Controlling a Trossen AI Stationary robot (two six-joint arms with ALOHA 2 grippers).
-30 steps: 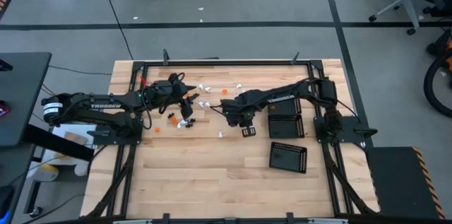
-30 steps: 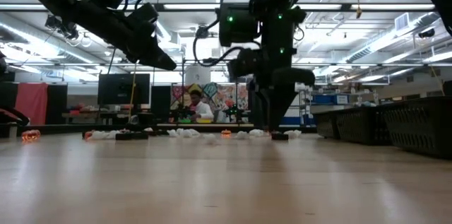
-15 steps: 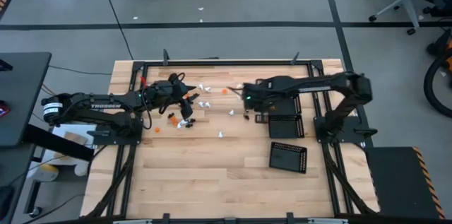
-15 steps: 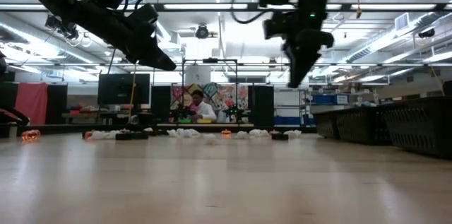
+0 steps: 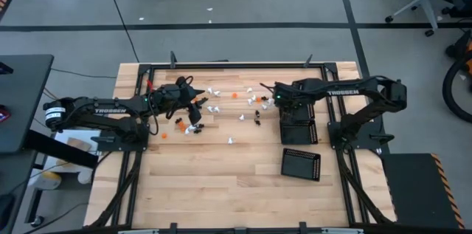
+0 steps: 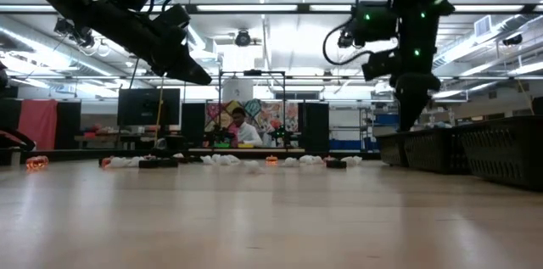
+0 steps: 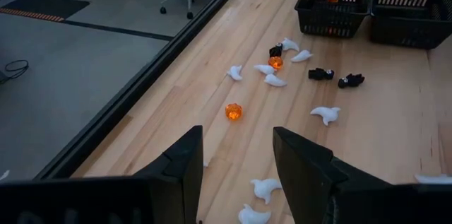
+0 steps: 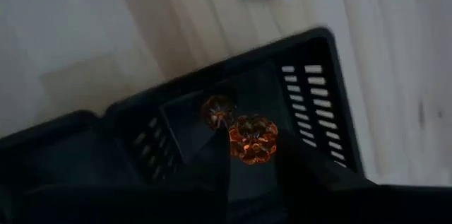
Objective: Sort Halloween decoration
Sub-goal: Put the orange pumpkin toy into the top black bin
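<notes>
From above, white, orange and black Halloween pieces are seen scattered between the left gripper and the right gripper, which hangs over a black basket. In the left wrist view, spread fingers frame an orange pumpkin ahead. In the right wrist view, an orange pumpkin is pinched over the basket.

small decoration pieces are lying scattered across the table between the two arms. two baskets are sitting to their right, a third basket nearer the front edge.
</notes>
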